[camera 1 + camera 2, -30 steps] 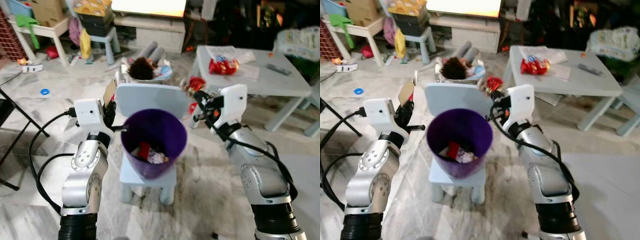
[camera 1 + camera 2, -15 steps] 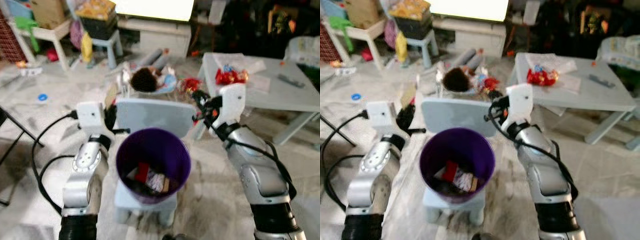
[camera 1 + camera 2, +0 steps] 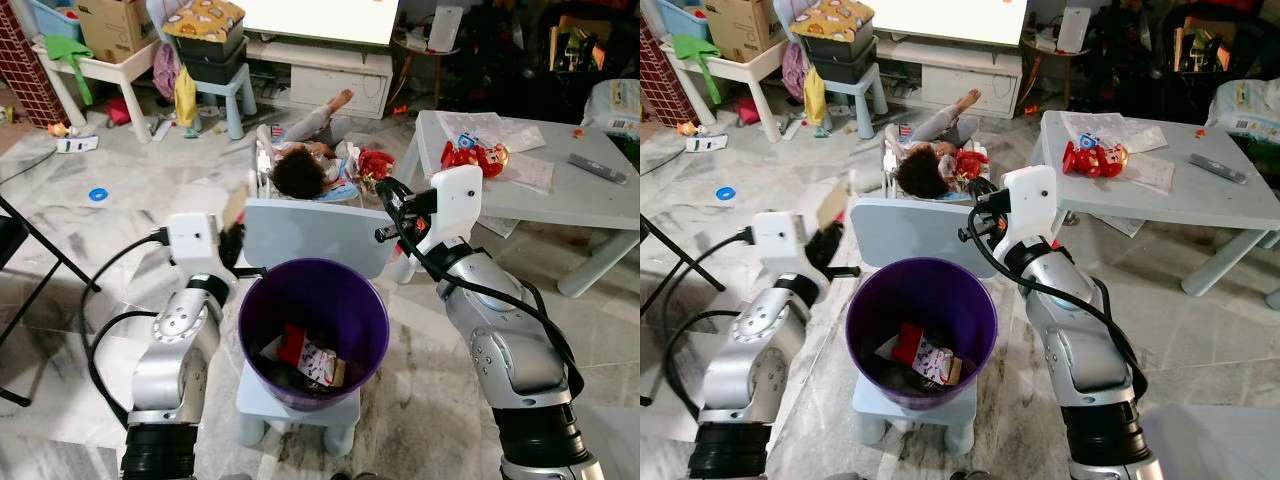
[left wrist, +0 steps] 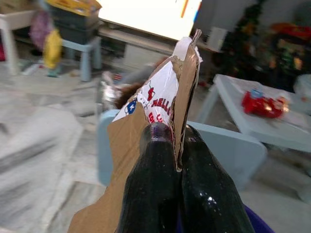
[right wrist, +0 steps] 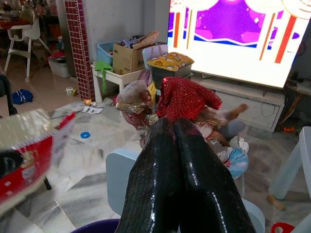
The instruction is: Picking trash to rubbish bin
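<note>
A purple bin stands on a small light-blue chair right in front of me, with wrappers lying in its bottom. My left gripper is just outside the bin's left rim, shut on a torn piece of printed cardboard that sticks up from the fingers. My right gripper is raised behind the bin's right rim, above the chair back. It is shut on a crumpled shiny red wrapper, seen in the head views as a red wrapper.
Behind the chair a dark-haired child lies in a small seat. A pale grey table with a red toy figure stands to the right. Black stand legs and a cable are on the left. Cluttered furniture lines the back.
The whole picture has shifted and sharpened as the camera moved, and I look more steeply into the bin. Both grippers still hold their trash beside the rim.
</note>
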Controlling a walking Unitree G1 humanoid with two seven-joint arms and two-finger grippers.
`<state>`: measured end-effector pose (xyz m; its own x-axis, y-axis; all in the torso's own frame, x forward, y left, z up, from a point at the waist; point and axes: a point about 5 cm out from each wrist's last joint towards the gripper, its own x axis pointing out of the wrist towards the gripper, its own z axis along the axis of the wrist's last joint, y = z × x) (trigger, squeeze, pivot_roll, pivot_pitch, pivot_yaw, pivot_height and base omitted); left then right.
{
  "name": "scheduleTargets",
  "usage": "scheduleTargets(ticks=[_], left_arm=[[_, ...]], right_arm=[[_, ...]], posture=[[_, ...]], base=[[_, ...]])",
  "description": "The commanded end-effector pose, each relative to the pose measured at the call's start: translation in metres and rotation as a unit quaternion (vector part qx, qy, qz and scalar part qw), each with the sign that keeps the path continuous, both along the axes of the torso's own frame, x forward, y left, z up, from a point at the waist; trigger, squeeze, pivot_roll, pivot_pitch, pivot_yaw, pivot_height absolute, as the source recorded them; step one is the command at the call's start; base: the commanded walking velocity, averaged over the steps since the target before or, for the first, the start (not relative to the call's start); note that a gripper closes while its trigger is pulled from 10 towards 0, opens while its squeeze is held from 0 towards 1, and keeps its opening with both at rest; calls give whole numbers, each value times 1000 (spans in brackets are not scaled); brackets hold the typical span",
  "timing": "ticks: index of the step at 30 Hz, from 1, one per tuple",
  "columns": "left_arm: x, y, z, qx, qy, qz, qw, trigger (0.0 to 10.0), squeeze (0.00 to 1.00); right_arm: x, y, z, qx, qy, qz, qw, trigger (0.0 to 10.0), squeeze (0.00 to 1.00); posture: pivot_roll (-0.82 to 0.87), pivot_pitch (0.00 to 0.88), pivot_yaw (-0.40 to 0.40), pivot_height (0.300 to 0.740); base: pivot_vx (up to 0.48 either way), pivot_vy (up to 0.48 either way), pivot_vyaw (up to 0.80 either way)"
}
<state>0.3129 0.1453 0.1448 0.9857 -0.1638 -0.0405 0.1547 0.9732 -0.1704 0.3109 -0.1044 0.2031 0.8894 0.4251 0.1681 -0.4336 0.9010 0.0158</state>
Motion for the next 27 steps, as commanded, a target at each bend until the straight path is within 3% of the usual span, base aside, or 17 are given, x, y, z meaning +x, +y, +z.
scheduleTargets(ticks=[1, 6, 8, 12, 13, 14, 15, 16, 17, 18, 27], left_arm=[[4, -7, -1, 2, 7, -23, 1000, 0, 0], [13, -18, -21, -25, 73, -45, 996, 0, 0], [13, -24, -42, -42, 139, -45, 988, 0, 0], [11, -37, -55, -75, 172, -55, 981, 0, 0], [9, -47, -63, -95, 192, -63, 975, 902, 0], [9, -49, -65, -98, 195, -65, 974, 902, 0], [7, -51, -69, -95, 206, -67, 972, 4902, 0], [7, -51, -69, -95, 206, -67, 972, 4902, 0], [5, -53, -73, -103, 218, -69, 968, 10000, 0], [5, -52, -75, -111, 227, -58, 966, 10000, 1000], [-1, -44, -76, -114, 229, -42, 966, 10000, 1000]], right_arm=[[0, -7, 5, 3, -12, -14, 1000, 0, 0], [-1, -12, 10, 2, -21, -25, 999, 0, 0], [-2, -14, 11, -1, -23, -30, 999, 0, 0], [-4, -18, 12, -5, -25, -35, 999, 0, 0], [-4, -20, 13, -7, -26, -39, 999, 0, 0], [-4, -20, 13, -7, -26, -39, 999, 0, 0], [-4, -20, 13, -8, -26, -40, 999, 0, 0], [-4, -20, 13, -8, -26, -40, 999, 0, 0], [-4, -20, 14, -8, -27, -40, 999, 0, 0], [-4, -20, 14, -8, -27, -41, 999, 0, 0], [-4, -17, 12, -7, -23, -36, 999, 0, 0]], posture=[[66, 127, -105, 740], [39, 129, -100, 740], [18, 129, -98, 740], [4, 130, -96, 740], [-1, 130, -96, 740], [-1, 130, -96, 740], [-9, 130, -95, 740], [-9, 130, -95, 740], [-9, 130, -95, 740], [-9, 130, -95, 740], [13, 129, -92, 740]], base=[[0, 0, 0], [0, 0, 0], [0, 0, 0], [0, 0, 0], [0, 0, 0], [0, 0, 0], [0, 0, 0], [0, 0, 0], [0, 0, 0], [0, 0, 0], [0, 0, 0]])
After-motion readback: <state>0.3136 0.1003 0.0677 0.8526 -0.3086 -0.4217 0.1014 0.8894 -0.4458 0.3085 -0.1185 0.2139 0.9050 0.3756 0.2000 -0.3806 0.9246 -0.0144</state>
